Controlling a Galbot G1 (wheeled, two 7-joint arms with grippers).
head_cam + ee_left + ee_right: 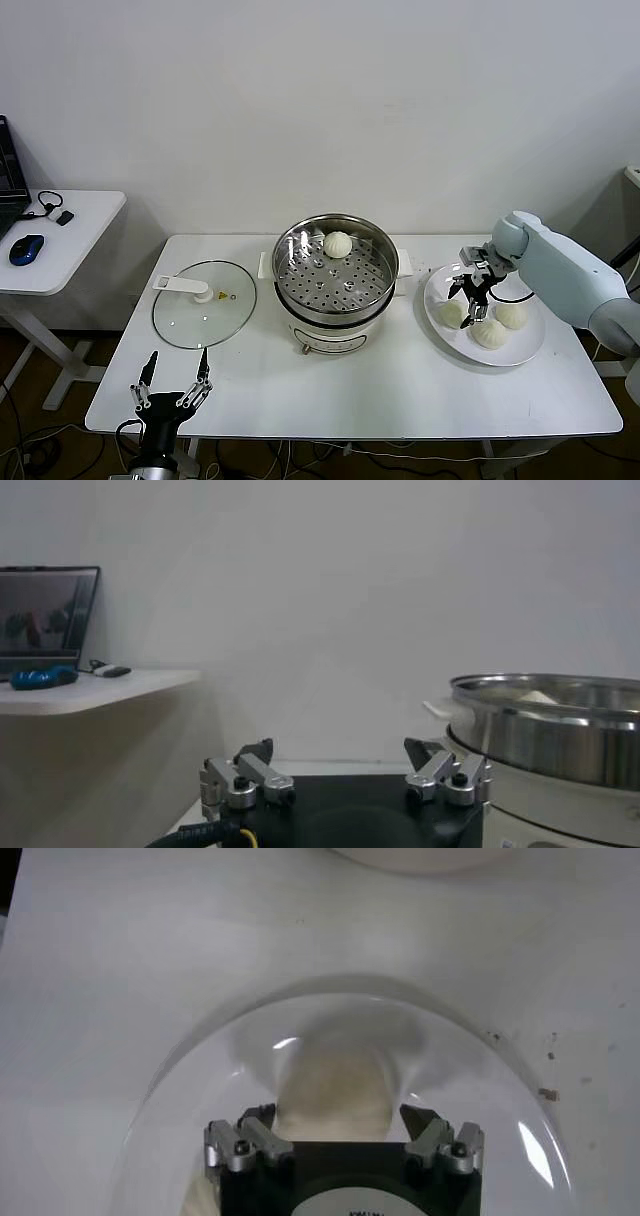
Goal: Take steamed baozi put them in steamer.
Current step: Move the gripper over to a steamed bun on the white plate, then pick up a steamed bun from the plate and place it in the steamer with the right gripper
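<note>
The steel steamer (290,268) stands mid-table on its white pot, with one cream-white baozi (338,243) at the back of its perforated floor. Three more baozi lie on the white plate (530,349) at the right: (452,314), (490,334), (512,315). My right gripper (468,303) hangs open over the one nearest the steamer. In the right wrist view that baozi (335,1088) lies between the spread fingers of the right gripper (338,1116), with a gap on each side. My left gripper (172,385) is parked open at the table's front left corner; its wrist view shows the left gripper (340,750) and the steamer (550,725).
The glass lid (204,303) lies flat left of the steamer. A small side table (60,245) at far left carries a blue mouse (26,248) and a laptop edge. The plate sits close to the table's right edge.
</note>
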